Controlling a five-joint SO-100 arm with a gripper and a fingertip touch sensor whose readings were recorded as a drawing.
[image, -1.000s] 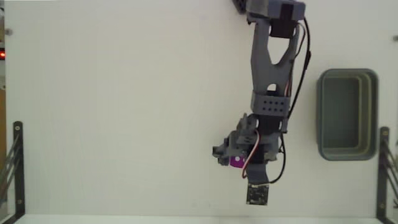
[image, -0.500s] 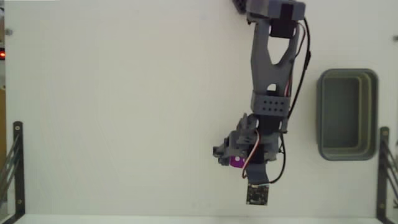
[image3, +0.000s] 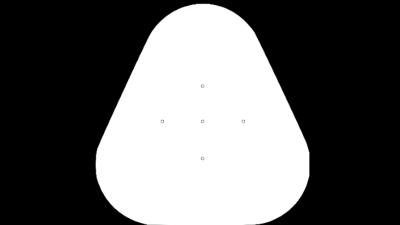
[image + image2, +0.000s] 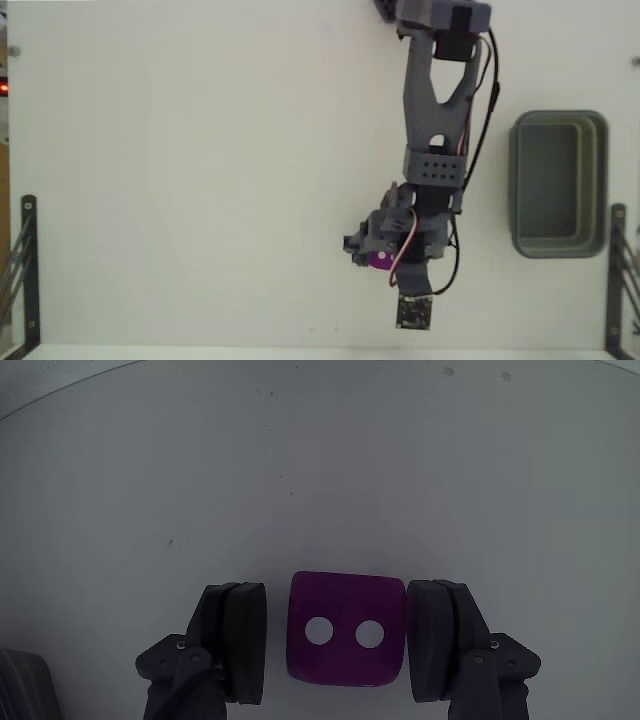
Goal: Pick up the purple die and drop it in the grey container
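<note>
The small magenta-purple die (image 4: 347, 629), a rounded plastic cube, sits on the white table (image 4: 200, 180) between my two dark fingers. In the wrist view its upper face shows two white pips side by side. The finger on its right (image 4: 436, 640) lies right against the cube's side, as far as I can see; the finger on its left (image 4: 243, 638) stands just beside it, with a thin strip of table showing between pad and cube. So my gripper (image 4: 340, 642) is narrowed around the die, straddling it, with the jaws only a little wider than the cube itself; whether it has a true grip I cannot tell.

In the fixed view the die (image 4: 381, 261) appears as a bright purple spot under my grey wrist, near the lower middle of the table, and my gripper (image 4: 378, 258) is mostly hidden by my own body there. Just below it, my small black square camera board (image 4: 412, 314) hangs at the end of its mount. My grey arm (image 4: 436, 110) runs down from the base at the top edge, with black cables looping along its right side.

The grey-green rectangular plastic tub (image 4: 559, 184), with rounded corners and a thick rim, stands well apart from the die, near the right edge of the fixed view. Black metal brackets (image 4: 22, 262) stand at the lower left and lower right edges.
</note>
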